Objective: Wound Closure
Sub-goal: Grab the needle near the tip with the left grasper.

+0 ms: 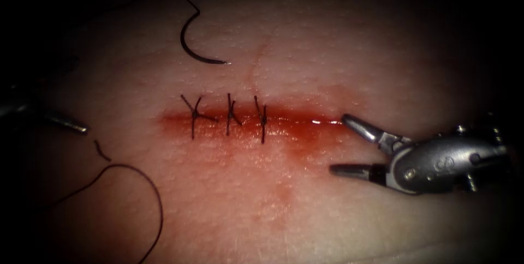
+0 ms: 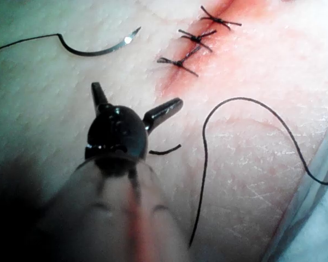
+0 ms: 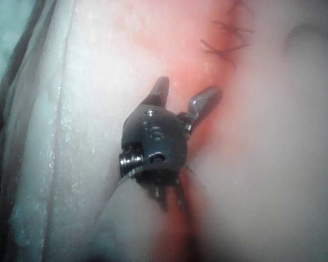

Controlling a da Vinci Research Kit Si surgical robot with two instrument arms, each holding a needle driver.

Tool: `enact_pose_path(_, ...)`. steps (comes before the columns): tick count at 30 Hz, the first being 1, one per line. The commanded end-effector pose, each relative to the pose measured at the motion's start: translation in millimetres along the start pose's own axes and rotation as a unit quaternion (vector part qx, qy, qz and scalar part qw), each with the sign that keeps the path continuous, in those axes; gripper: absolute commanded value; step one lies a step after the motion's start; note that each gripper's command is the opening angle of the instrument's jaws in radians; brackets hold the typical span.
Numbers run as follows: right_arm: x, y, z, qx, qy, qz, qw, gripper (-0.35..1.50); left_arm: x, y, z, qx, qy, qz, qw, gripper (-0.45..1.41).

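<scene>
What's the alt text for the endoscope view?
Three stitches close the left part of the cut. The needle lies free on the tissue above them. Right tool is open and empty at the cut's right end.

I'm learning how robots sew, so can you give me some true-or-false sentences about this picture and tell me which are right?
1. The needle lies loose on the tissue. True.
2. The right tool holds the needle. False: its jaws are open and hold nothing.
3. Three stitches cross the cut. True.
4. The left tool grips the thread. False: its jaws are open and empty.
5. Red fluid lies along the cut. True.
</scene>
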State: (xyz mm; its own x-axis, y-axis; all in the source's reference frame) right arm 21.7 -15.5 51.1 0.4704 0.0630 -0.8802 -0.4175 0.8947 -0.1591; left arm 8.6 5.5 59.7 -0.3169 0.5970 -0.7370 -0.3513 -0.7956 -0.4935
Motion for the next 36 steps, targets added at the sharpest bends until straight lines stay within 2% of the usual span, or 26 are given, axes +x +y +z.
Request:
enact_pose_path(1, -0.3, -0.5, 0.7, 0.0, 0.001, 0.0, 1.0, 1.26, -0.1, -0.5, 1.0, 0.0, 0.0, -0.001, 1.0, 0.89)
enact_pose_path(5, -0.3, -0.5, 0.7, 0.0, 0.001, 0.003, 1.0, 1.26, 0.9, -1.9, 3.9, 0.007, 0.006, 0.041, 0.999, 0.88)
enact_pose_path(8, -0.2, -0.6, 0.5, 0.0, 0.001, 0.003, 1.0, 1.26, 1.4, -2.4, 6.7, 0.018, 0.0, 0.087, 0.996, 0.78)
enact_pose_path(10, -0.1, -0.7, 0.4, 0.0, 0.001, 0.003, 1.0, 1.26, 1.6, -2.7, 8.3, 0.019, -0.022, 0.099, 0.995, 0.78)
enact_pose_path(14, -0.2, -0.6, 0.1, 0.002, 0.002, 0.003, 1.0, 1.26, 2.0, -3.7, 11.6, -0.007, -0.081, 0.129, 0.988, 0.78)
enact_pose_path(20, -0.3, -0.2, -0.7, 0.009, 0.001, 0.002, 1.0, 1.23, 2.1, -5.3, 14.1, -0.048, -0.154, 0.139, 0.977, 0.73)
enact_pose_path(21, -0.2, -0.2, -1.0, 0.012, 0.0, 0.002, 1.0, 1.21, 2.1, -5.8, 14.8, -0.058, -0.167, 0.146, 0.973, 0.63)
enact_pose_path(25, 0.1, -0.3, -1.3, 0.02, -0.006, 0.001, 1.0, 1.18, 2.0, -7.1, 16.4, -0.071, -0.185, 0.151, 0.969, 0.49)
enact_pose_path(28, 0.1, -0.4, -1.4, 0.021, -0.006, 0.001, 1.0, 1.18, 1.8, -7.9, 17.4, -0.074, -0.194, 0.152, 0.966, 0.49)
enact_pose_path(36, 0.1, -0.3, -1.6, 0.024, -0.008, 0.003, 1.0, 1.18, -0.4, -8.4, 19.2, -0.092, -0.269, 0.174, 0.943, 0.49)
